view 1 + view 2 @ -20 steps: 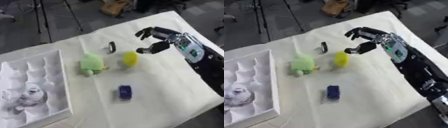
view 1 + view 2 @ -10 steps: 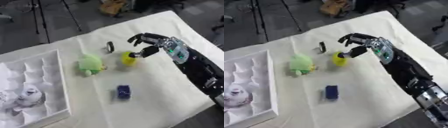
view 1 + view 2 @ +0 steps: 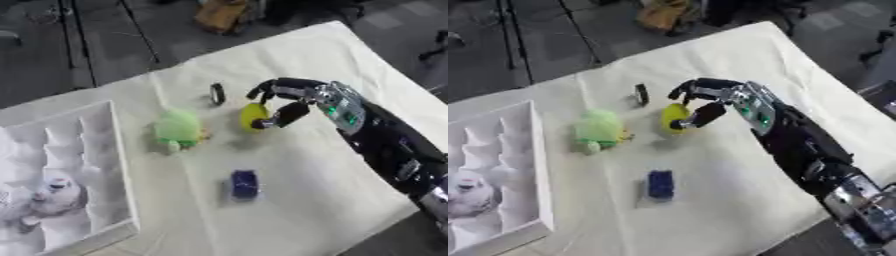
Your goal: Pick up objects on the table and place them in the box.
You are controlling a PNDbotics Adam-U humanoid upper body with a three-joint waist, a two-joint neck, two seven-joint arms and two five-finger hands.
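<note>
A yellow rounded object (image 3: pixel 253 116) stands on the cream cloth near the middle. My right hand (image 3: pixel 296 96) reaches in from the right and curls round it, fingers over its far top edge and thumb against its near right side. To its left lies a light green soft toy (image 3: pixel 178 129). A small black ring-like object (image 3: pixel 216 93) stands just behind the yellow one. Nearer me a dark blue block (image 3: pixel 244 184) lies on the cloth. The white box (image 3: pixel 112 165) with moulded compartments sits at the left and holds a white and grey toy (image 3: pixel 54 195). My left hand shows in neither view.
The table's cloth (image 3: pixel 332 65) ends at the right and near edges, with dark floor beyond. A tripod's legs (image 3: pixel 79 30) and a brown object (image 3: pixel 223 15) stand on the floor behind the table. Bare cloth lies between the blue block and my forearm (image 3: pixel 389 145).
My right hand moved left and down from above the cloth to the yellow object, and its fingers and thumb closed round it. The other objects stayed put.
</note>
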